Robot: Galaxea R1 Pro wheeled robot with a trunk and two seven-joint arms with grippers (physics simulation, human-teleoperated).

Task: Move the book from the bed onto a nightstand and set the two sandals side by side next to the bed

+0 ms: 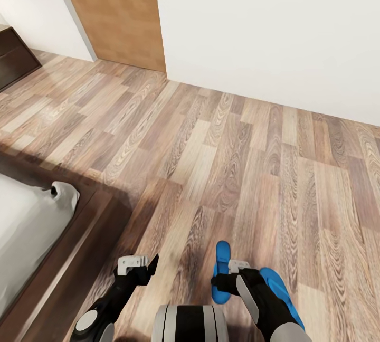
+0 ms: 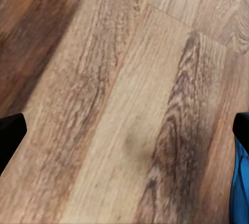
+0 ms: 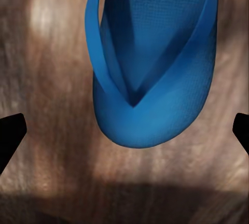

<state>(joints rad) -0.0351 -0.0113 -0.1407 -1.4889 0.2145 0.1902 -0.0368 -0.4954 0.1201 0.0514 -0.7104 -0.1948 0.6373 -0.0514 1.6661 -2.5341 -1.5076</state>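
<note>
Here the bed point(image 1: 31, 226) occupies the lower left, its mattress corner beside the plank floor point(image 1: 221, 136). Two blue sandals point(image 1: 222, 271) lie flat on the floor; one toe end point(image 3: 150, 79) sits between the right gripper point(image 1: 228, 274) fingers, untouched, spread wide. The left gripper point(image 1: 138, 267) fingers, likewise wide, hold nothing.
</note>
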